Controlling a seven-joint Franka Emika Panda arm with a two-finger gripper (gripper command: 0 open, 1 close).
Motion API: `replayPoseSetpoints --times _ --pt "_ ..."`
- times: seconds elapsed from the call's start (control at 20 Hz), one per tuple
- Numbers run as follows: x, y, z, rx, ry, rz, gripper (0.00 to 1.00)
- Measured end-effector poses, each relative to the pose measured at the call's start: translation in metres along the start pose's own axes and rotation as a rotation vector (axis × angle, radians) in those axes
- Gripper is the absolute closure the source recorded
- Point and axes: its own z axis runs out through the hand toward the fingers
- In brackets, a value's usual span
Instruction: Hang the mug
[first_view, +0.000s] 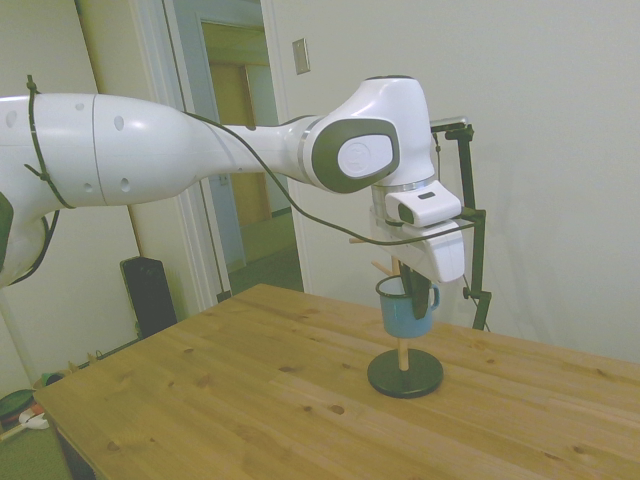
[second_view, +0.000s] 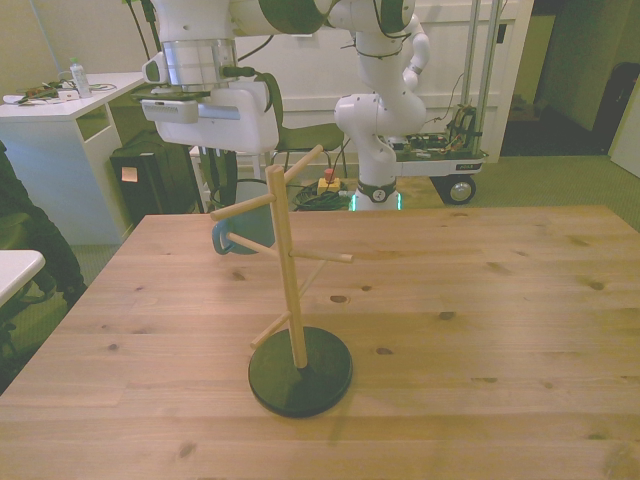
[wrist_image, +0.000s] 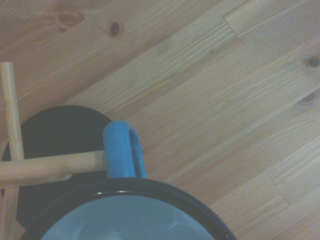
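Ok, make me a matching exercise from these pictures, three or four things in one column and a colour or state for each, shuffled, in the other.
Things:
1. mug
2. stand's round base
3. gripper
4. table

Descriptions:
A. black, flat on the table
B. light wood with knots
C. blue, held up beside the stand's post
D. white, fingers clamped on the mug's rim

Pairs: 1-C, 2-A, 3-D, 4-B
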Motion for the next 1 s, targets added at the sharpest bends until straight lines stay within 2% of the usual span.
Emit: replayPoseSetpoints --times 0.55,0.85,0.9,1.0 --pt "-0.011 -0.015 -0.003 0.006 0.010 -0.005 1.00" --pt "-0.022 -0.030 0.010 -0.013 0.011 -0.014 1.00" --pt "-0.023 -0.031 0.011 -0.015 0.012 -0.015 0.00" --pt "-0.023 -0.031 0.011 -0.017 0.011 -0.009 0.00"
